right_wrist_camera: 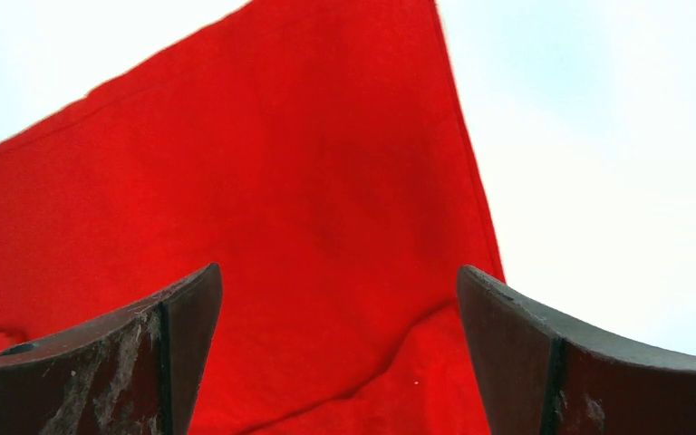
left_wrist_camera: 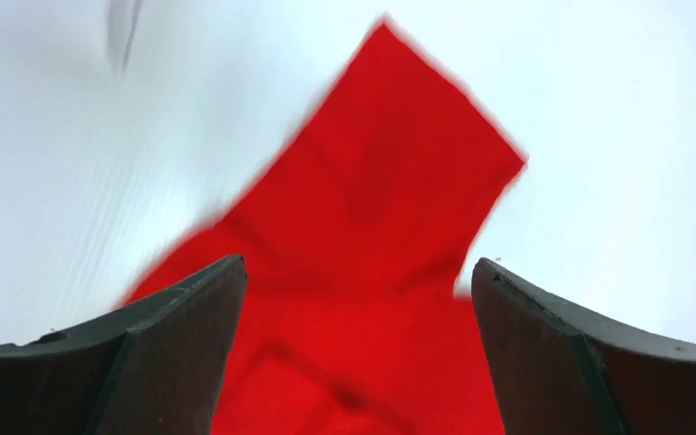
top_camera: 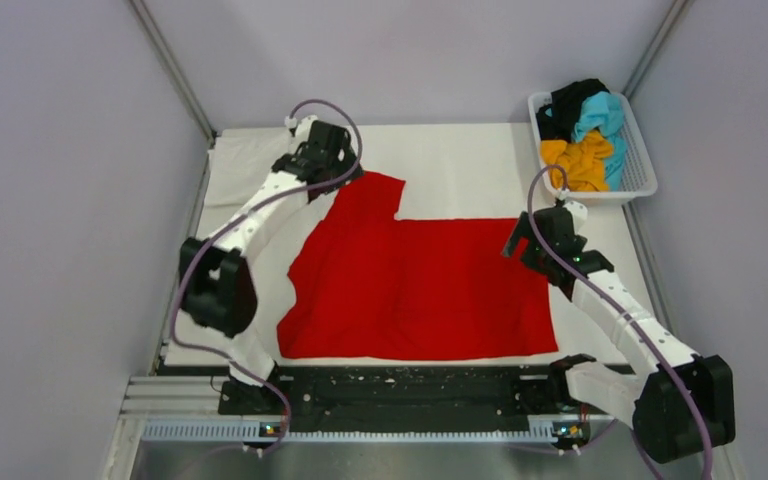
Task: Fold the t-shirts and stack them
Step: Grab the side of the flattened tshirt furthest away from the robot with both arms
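Red t-shirt (top_camera: 420, 290) lies spread on the table (top_camera: 460, 160), part-folded at best, with nothing stacked that I can see. Left gripper (left_wrist_camera: 358, 272) and right gripper (right_wrist_camera: 340, 272) are over it, jaws apart, empty. Orange-yellow, turquoise and black shirts (top_camera: 588, 135) sit bundled in the basket (top_camera: 644, 180), untouched.

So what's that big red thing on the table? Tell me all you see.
It is a bright red t-shirt of soft, plain cloth, lying flat on the white table. One sleeve sticks out at its far left corner; the rest of its far edge runs straight, as if folded in. The left claw is open over the sleeve, the right claw open over the right edge; the left one does not touch the cloth, but whether the right one does I cannot tell.
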`<state>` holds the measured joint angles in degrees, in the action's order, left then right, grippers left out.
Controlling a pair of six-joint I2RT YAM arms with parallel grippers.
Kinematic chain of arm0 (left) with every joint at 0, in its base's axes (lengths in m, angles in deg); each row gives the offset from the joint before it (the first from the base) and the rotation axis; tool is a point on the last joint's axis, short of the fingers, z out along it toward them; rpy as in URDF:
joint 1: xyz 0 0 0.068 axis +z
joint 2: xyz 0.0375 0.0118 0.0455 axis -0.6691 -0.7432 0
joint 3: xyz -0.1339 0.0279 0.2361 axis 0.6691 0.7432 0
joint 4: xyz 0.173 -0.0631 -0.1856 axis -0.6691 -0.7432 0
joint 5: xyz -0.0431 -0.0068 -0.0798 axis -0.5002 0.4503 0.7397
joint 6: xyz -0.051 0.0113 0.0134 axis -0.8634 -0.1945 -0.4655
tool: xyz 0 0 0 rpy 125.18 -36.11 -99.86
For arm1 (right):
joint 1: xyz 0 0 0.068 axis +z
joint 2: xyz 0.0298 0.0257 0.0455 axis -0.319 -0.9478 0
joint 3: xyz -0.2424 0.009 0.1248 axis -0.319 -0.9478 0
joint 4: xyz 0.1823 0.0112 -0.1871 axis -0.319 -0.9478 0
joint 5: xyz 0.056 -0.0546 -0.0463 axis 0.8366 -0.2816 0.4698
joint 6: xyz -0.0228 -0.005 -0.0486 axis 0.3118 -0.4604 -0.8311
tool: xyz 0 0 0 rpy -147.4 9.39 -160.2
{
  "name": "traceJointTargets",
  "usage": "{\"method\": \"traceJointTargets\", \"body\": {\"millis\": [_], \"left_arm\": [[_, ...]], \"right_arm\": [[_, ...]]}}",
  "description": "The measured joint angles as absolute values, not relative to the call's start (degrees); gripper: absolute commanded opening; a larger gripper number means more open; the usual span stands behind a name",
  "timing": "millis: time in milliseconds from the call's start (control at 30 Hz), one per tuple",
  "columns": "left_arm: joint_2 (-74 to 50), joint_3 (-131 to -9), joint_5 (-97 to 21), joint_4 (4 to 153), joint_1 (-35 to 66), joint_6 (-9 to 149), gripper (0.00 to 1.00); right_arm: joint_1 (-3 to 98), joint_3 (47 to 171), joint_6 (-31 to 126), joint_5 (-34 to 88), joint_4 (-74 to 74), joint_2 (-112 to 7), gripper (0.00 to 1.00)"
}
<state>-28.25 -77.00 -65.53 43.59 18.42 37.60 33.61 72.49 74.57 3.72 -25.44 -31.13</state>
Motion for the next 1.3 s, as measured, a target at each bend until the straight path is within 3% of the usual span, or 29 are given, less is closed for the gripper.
{"method": "traceJointTargets", "body": {"millis": [233, 367, 567, 900, 1033, 1300], "left_arm": [[-63.5, -115.2, -61.0, 43.0, 24.4, 50.0, 0.98], [-77.0, -128.6, -53.3, 43.8, 26.6, 52.8, 0.99], [-82.7, -129.7, -49.5, 44.7, 28.1, 54.0, 0.98], [-83.3, -129.9, -41.5, 44.7, 27.6, 54.6, 0.85], [-83.2, -129.9, -44.3, 43.3, 26.6, 55.7, 0.66], [-83.2, -130.0, -50.2, 39.5, 24.9, 56.6, 0.03]], "right_arm": [[33.5, 72.9, 73.4, 0.4, -25.4, -35.5, 0.99], [33.5, 72.9, 72.5, 0.2, -25.1, -36.4, 0.99], [33.5, 72.9, 72.0, 0.3, -24.5, -36.7, 0.99], [33.5, 72.9, 71.7, 1.4, -24.4, -36.7, 0.99], [33.5, 72.8, 71.7, 2.1, -24.3, -36.6, 0.99], [33.5, 72.8, 71.7, 3.0, -24.0, -35.2, 0.98]]}}
